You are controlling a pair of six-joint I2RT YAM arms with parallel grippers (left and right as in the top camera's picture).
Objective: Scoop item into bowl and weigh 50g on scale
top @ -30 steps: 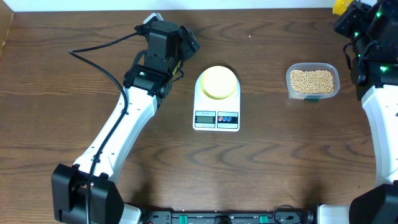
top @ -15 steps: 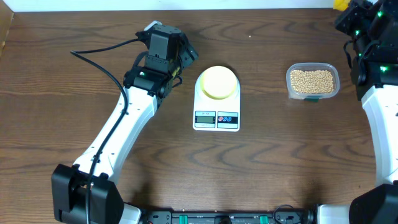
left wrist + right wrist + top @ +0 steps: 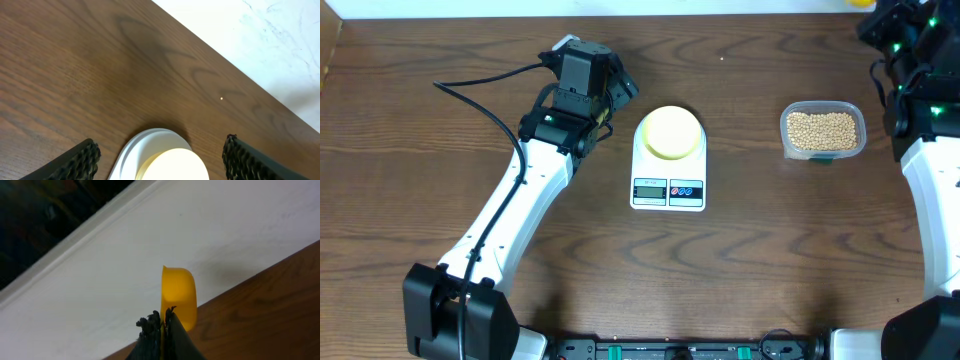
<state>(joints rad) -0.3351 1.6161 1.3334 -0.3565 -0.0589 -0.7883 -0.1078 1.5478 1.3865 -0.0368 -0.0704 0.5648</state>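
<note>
Evidently no scooping yet: bowl [image 3: 670,132] looks empty on scale [image 3: 668,178], beans [image 3: 822,129] fill tub [image 3: 786,141] at 3 o'clock. Right gripper [image 3: 164,323] pinches yellow scoop [image 3: 178,296] at 1 o'clock; left gripper [image 3: 623,88] wide open, 10 o'clock of bowl.

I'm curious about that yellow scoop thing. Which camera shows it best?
The right wrist view: the yellow scoop fills mid-frame, edge-on, clamped in the shut jaws. Overhead catches only a yellow sliver at the top edge. The left wrist view misses it.

Bowl [image 3: 670,131] on scale [image 3: 668,165]; beans [image 3: 822,130] in tub [image 3: 823,151], right.
</note>
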